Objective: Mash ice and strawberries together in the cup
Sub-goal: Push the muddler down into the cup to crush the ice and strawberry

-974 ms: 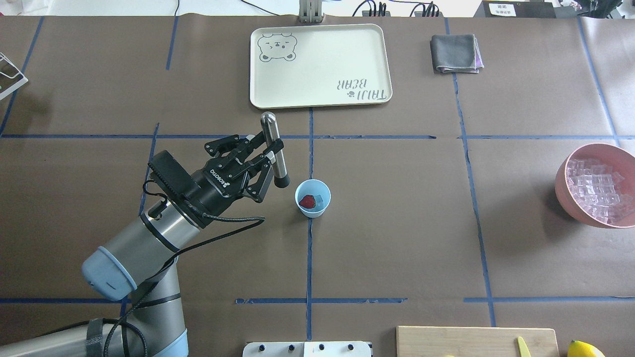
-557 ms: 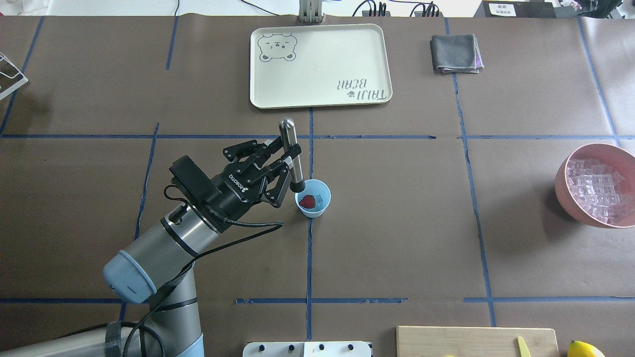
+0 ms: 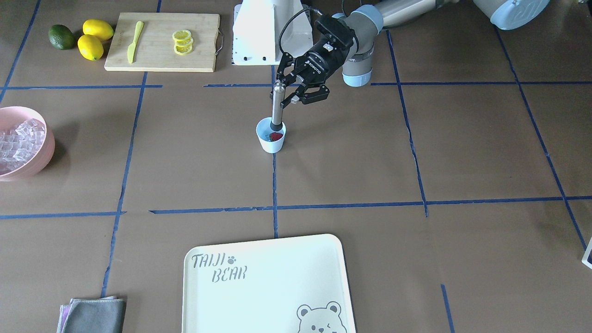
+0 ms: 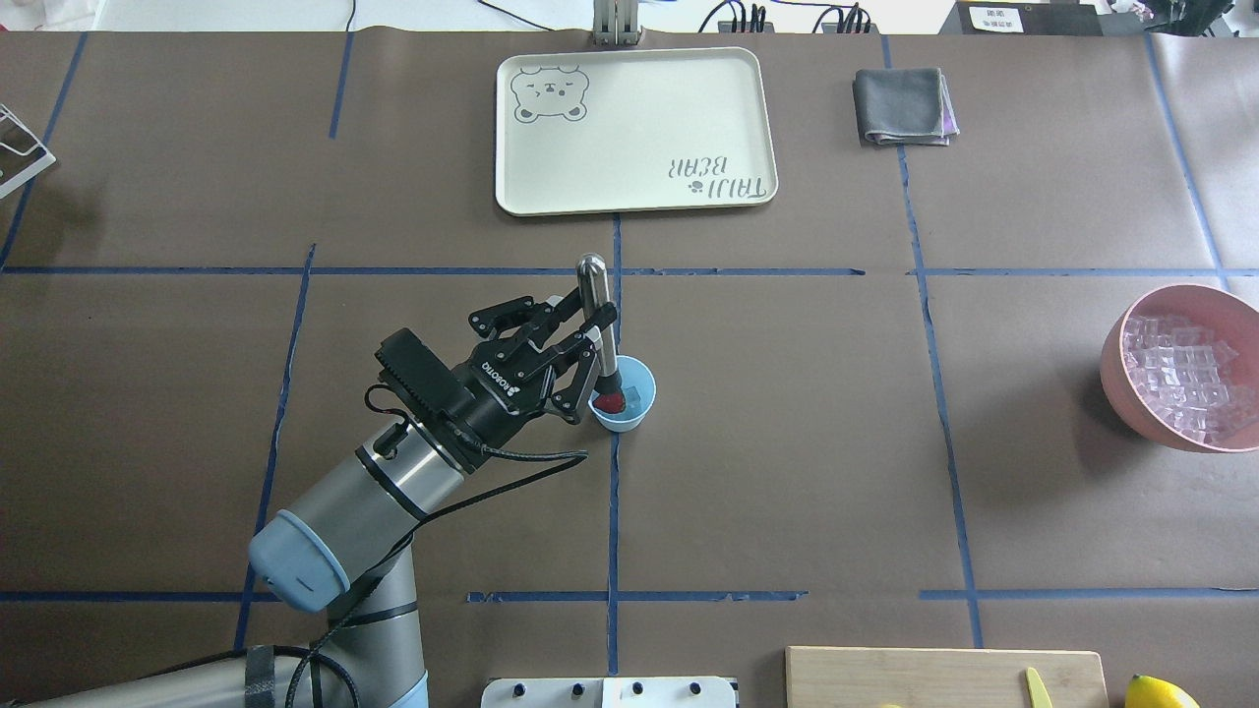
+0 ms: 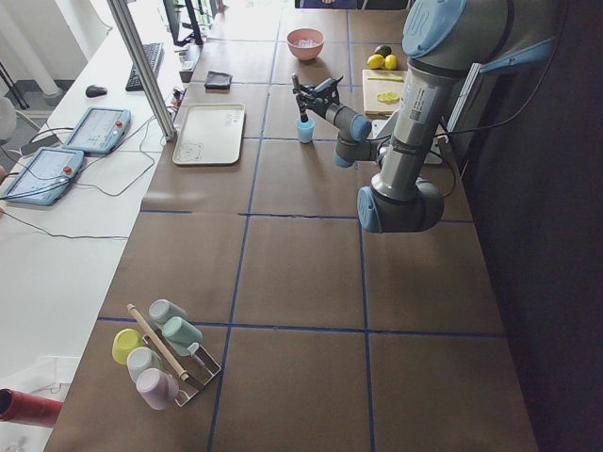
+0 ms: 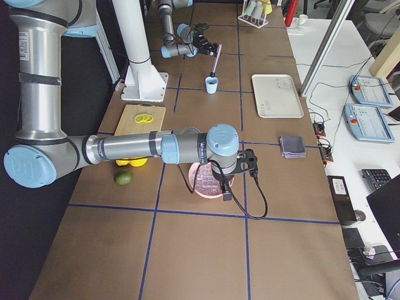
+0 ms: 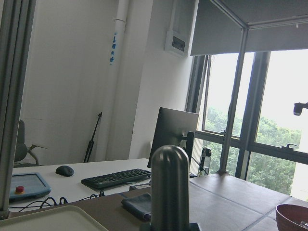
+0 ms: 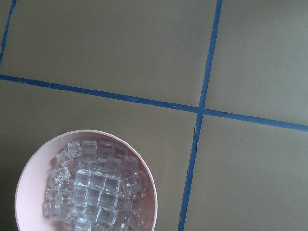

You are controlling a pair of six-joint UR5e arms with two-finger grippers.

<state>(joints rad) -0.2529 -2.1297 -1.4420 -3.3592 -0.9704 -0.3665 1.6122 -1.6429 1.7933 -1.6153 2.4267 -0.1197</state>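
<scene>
A pestle [image 4: 594,285] is clamped in the left claw [image 4: 596,329], its tip in the cup [image 4: 641,413], though whether it touches the strawberry [image 4: 612,403] cannot be told. Ice [image 8: 96,192] in a pink bowl [image 8: 21,192] is shown closely from the right wrist only. The right claw is open. The table [image 4: 787,442] is taped blue.

Upright muddler [image 4: 598,320] partly covering the cup [image 4: 629,421] mouth

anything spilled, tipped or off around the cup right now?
Nothing stands out. The cup stands upright with the strawberry inside it, and nothing lies loose on the table beside it. The left gripper is shut on the muddler, whose tip is inside the cup. The pink bowl is upright with its ice inside.
</scene>
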